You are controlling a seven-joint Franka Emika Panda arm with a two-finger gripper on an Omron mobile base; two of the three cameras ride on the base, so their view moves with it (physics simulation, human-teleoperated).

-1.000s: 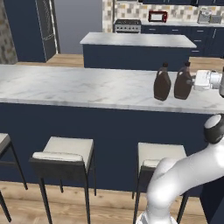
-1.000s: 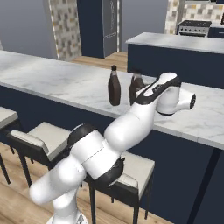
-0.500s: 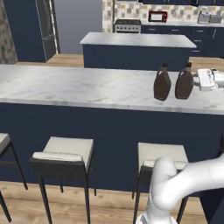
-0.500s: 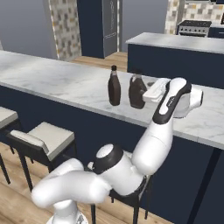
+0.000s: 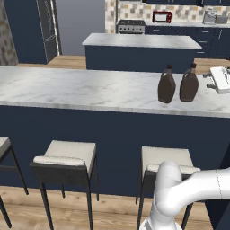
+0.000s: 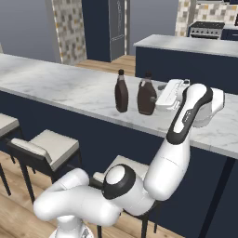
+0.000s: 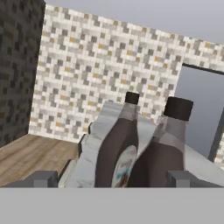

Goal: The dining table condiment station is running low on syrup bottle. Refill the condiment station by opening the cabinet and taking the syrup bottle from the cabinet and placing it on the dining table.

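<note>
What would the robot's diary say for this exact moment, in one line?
stage: release | hand: open, beside nearer syrup bottle, not gripping | both syrup bottles upright on dining table | second bottle alongside

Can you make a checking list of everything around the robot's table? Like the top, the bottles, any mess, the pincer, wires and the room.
Surface: dining table, white marble top, dark navy front.
Job's things: syrup bottle upright on the top, nearest the pincer; second bottle upright close beside it. The nearest one was just delivered.
Clutter: nothing seen.
Pincer: pincer open, holding nothing, level with the bottles at the table's right end.
Cables: nothing seen.
Surroundings: three stools at the front; island, stove and microwave behind; fridge at left.
</note>
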